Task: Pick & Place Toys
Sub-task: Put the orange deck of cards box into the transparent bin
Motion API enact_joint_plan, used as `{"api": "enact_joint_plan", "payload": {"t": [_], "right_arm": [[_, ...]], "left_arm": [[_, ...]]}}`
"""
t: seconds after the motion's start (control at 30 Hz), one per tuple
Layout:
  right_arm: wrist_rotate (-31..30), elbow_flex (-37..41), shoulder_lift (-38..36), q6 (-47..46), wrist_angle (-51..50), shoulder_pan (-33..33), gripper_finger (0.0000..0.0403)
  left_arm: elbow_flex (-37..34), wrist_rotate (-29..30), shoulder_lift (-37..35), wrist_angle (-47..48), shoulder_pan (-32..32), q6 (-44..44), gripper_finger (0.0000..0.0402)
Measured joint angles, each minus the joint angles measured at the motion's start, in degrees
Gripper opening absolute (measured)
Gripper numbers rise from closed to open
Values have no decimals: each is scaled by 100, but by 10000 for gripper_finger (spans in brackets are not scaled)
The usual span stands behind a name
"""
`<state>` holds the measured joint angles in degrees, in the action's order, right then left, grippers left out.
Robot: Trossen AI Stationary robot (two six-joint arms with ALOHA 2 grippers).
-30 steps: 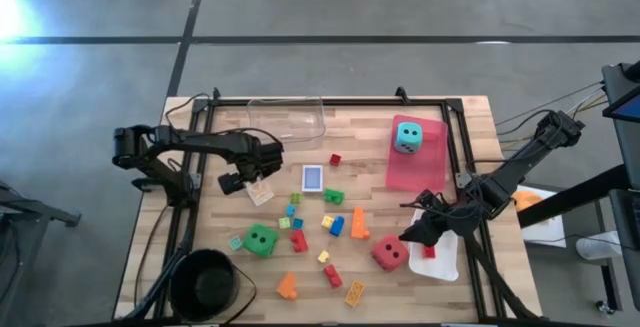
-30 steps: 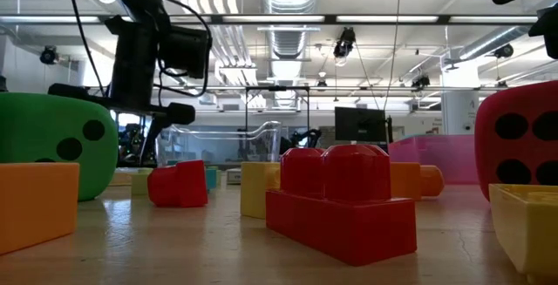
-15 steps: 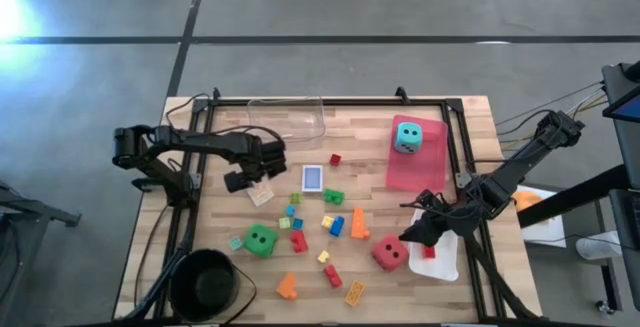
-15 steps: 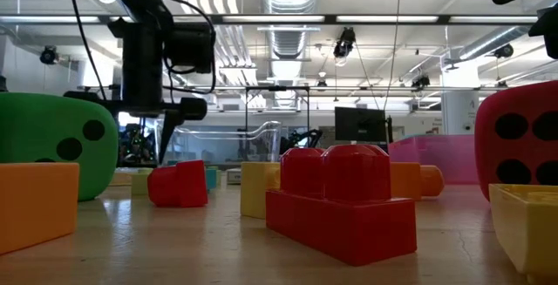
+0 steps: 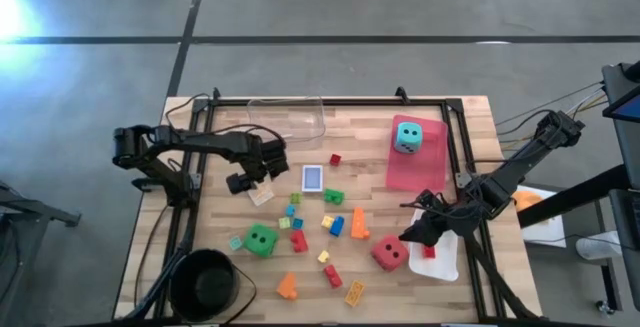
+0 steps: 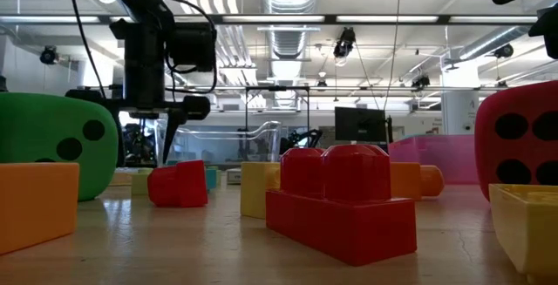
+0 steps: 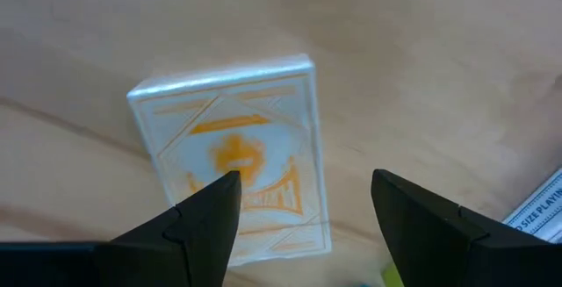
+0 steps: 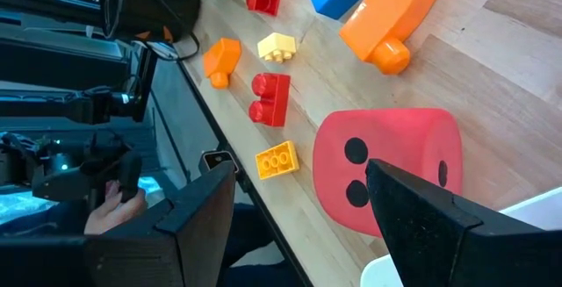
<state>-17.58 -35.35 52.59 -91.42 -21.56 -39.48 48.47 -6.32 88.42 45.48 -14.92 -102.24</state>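
Orange print on a pale card box (image 7: pixel 233 168) fills the left wrist view, lying flat on the wooden table (image 5: pixel 470 117) with the left gripper (image 7: pixel 303 212) spread open straight above it; from overhead that same box (image 5: pixel 260 194) is only a small pale patch beside the blue card box (image 5: pixel 312 178). The right gripper (image 5: pixel 418 230) hangs open at the right side, just beside the red die (image 5: pixel 389 253) and the white tray (image 5: pixel 445 257). Its wrist view shows that red die (image 8: pixel 391 177) close up, with red, yellow and orange bricks beyond. The teal die (image 5: pixel 406 136) sits on the pink tray (image 5: pixel 435 162), and the green die (image 5: pixel 261 239) lies near left.
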Motion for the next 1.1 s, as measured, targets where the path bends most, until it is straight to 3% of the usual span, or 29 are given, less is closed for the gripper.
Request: {"api": "enact_joint_plan", "payload": {"t": [0.87,1.1], "right_arm": [[-2,0,0,11,-3,0,251],[-2,0,-1,0,-4,0,251]], "left_arm": [[32,-188,-19,325,24,-511,276],[33,-189,-96,319,27,-485,247]]}}
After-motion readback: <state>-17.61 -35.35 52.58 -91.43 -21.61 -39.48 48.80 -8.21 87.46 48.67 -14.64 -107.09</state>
